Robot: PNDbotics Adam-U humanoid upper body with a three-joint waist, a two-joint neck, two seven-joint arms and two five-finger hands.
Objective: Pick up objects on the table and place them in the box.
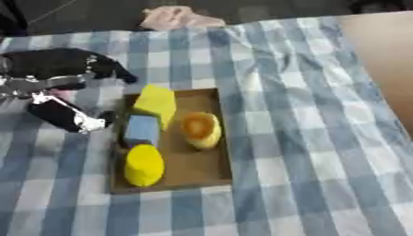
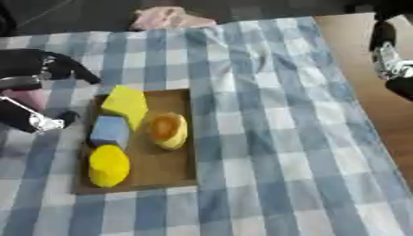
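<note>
A shallow brown box (image 1: 196, 173) lies on the checked cloth. In it are a yellow block (image 1: 157, 103), a blue block (image 1: 142, 130), a yellow cylinder (image 1: 144, 165) and an orange-and-yellow cup (image 1: 200, 129) standing upright. My left hand (image 1: 56, 69) hovers just left of the box, its fingers and thumb wide open, a small pink thing (image 1: 61, 95) showing between them, mostly hidden. My right hand (image 2: 390, 54) shows only in the right eye view, at the upper right over the bare wooden table edge, away from the box.
A blue-and-white checked cloth (image 1: 298, 138) covers the table, with bare wood (image 2: 379, 106) along the right side. A crumpled pink cloth (image 1: 179, 17) lies at the far edge. To the right of the box there is only checked cloth.
</note>
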